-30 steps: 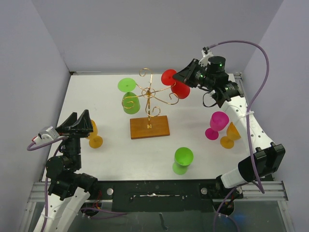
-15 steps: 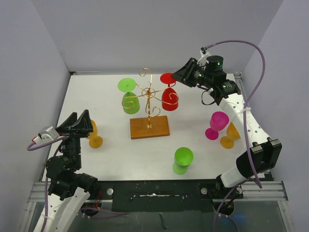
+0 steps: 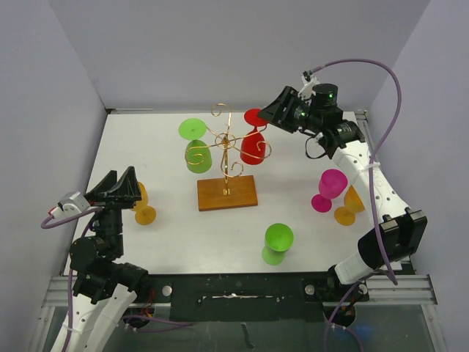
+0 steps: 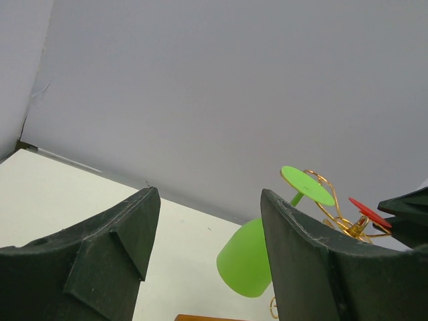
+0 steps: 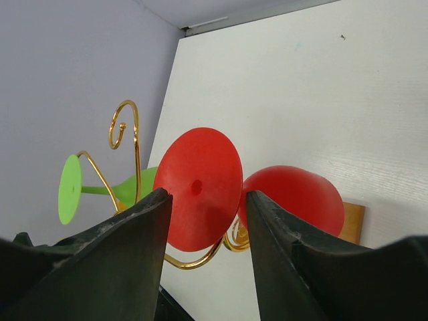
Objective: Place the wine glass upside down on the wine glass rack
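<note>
My right pincer [image 3: 267, 115] is gaping, released; the red wine glass [image 3: 252, 148] is hanging bowl-down on the wine glass rack [image 3: 227, 193] mid-desk, stem roughly upright, foot directly ahead of my fingers [image 5: 120, 247].

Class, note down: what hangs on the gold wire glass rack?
Two upturned glasses hang on the wine glass rack: a green glass left, a red glass right. From above, the right gripper hides part of the red foot.
</note>
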You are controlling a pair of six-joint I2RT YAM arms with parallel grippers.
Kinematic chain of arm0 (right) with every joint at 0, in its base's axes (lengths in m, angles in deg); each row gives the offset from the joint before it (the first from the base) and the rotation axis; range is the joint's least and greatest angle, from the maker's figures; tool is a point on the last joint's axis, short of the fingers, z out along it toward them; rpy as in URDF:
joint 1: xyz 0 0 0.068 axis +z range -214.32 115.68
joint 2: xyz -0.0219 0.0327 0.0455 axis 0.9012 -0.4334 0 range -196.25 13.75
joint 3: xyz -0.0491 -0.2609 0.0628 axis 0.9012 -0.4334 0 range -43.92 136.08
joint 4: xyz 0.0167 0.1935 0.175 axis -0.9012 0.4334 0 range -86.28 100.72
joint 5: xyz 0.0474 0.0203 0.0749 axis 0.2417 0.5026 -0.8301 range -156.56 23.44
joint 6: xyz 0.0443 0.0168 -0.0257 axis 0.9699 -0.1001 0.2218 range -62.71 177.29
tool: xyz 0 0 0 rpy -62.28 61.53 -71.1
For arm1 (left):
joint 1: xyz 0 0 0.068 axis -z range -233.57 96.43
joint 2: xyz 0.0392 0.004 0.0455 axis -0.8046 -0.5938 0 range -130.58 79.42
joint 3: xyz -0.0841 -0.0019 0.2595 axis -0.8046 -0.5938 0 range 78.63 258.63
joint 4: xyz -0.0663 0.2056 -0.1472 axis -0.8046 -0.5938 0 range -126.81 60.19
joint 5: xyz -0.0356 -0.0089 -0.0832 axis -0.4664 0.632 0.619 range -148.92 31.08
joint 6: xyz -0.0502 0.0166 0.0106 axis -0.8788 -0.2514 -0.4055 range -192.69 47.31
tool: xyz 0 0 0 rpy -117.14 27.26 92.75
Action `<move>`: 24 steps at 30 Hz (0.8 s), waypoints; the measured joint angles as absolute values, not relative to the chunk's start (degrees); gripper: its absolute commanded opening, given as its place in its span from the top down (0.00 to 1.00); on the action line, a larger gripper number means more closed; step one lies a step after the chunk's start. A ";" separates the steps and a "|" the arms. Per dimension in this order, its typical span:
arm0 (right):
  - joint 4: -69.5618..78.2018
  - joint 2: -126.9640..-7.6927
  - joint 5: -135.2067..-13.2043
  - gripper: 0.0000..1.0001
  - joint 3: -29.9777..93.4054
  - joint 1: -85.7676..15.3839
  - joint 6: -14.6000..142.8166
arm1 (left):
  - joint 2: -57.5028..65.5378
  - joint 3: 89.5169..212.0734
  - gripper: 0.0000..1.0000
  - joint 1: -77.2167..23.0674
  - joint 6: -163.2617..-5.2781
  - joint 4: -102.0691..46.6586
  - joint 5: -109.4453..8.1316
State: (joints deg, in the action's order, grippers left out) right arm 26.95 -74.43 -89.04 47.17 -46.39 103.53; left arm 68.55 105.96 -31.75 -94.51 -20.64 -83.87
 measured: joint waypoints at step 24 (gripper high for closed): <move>28.22 -47.72 -71.19 0.37 29.27 -46.39 97.81 | 65.66 105.89 0.31 -33.15 -94.62 -21.06 -79.43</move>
State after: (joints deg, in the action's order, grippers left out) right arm 28.22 -47.72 -71.19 29.27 -46.39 97.81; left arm 65.66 105.89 -33.15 -94.62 -21.06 -79.43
